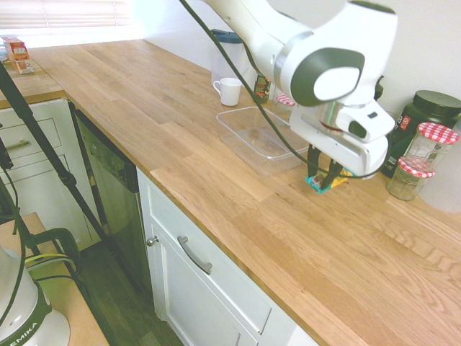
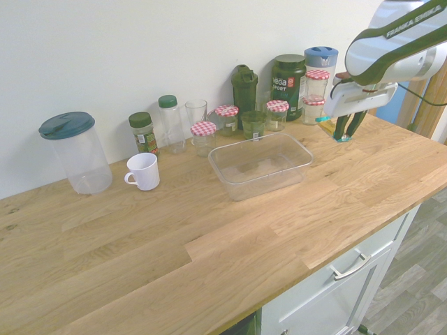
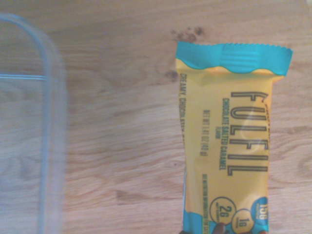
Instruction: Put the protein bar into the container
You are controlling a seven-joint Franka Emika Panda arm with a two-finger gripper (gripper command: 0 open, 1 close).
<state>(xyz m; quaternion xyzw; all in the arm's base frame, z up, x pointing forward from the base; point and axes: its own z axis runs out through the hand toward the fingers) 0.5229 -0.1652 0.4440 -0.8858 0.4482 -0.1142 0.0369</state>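
The bench spreads across most of the first exterior view, running from upper left to lower right. The white arm reaches down from the top of that frame, right of centre. In the second exterior view it comes in from the upper right. The container, a clear shallow tub, stands on the bench right of centre in that view, its top open. Behind it are the dark green tub, upper right, and a row of jars with red-checked lids; the white mug sits left of centre.

The protein bar is far smaller. It looks light and somewhat soft, with a slick, crinkly wrapper that could slide or swivel if pinched near an end. The firmer middle, taken across its narrow width, would probably make the steadier hold; the fluted teal seal would be a poor one. Dropping it should do little harm, though hard squeezing might dent it.

The fingers are drawn in on the bar, with its narrow width between them. They seem to have it near one teal end, the rest reaching out to one side, right of centre in the first exterior view. The bar is just beside the container, outside its wall; it is held clear of the bench.
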